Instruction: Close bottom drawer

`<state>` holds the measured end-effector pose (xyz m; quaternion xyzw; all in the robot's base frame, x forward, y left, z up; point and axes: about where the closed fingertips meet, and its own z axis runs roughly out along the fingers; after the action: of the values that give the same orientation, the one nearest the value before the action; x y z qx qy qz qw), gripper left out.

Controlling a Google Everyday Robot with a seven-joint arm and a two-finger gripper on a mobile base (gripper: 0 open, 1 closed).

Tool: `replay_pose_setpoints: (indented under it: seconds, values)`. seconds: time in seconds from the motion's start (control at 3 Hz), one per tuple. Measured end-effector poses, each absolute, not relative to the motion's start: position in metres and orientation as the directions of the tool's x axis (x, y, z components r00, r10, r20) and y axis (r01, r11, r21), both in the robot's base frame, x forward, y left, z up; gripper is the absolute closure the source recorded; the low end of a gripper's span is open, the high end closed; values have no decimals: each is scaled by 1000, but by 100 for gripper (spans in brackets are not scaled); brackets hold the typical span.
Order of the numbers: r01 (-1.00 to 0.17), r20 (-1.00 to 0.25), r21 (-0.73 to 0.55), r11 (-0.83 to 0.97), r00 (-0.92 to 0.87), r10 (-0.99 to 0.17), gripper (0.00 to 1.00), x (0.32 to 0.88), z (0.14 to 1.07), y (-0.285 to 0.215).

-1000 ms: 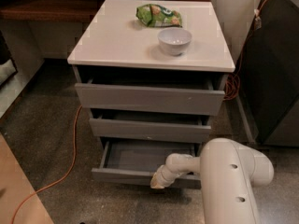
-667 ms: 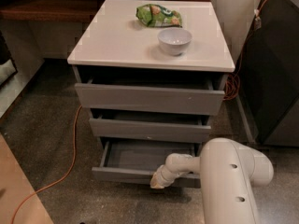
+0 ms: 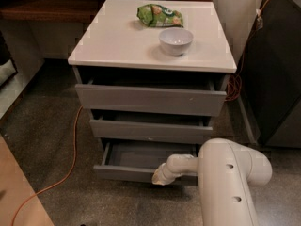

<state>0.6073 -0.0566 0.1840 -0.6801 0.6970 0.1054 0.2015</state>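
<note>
The bottom drawer [image 3: 127, 172] is the lowest of three grey drawers in a white-topped cabinet [image 3: 117, 46]. It stands pulled out, with its grey tray interior [image 3: 150, 154] showing. My white arm reaches in from the lower right. My gripper [image 3: 158, 176] is at the drawer's flat front, right of its middle, against or just before the top edge. The middle drawer [image 3: 150, 131] and the top drawer [image 3: 150, 99] are also partly out.
A white bowl [image 3: 176, 41] and a green snack bag [image 3: 160, 15] lie on the cabinet top. An orange cable [image 3: 70, 159] runs over the speckled floor at the left. A dark cabinet [image 3: 277, 74] stands at the right. A wooden shelf [image 3: 42, 8] is at the back left.
</note>
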Motion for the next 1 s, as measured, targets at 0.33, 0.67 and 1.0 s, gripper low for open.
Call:
replay_pose_setpoints:
  seconds: [0.33,0.67,1.0]
  values:
    - [-979,-409,-197,57,29,-912,100,623,183,-58]
    - [-967,-407,-251,48,60,-911,100,634,182,-59]
    - [-958,-417,-285,32,94,-904,100,644,184,-57]
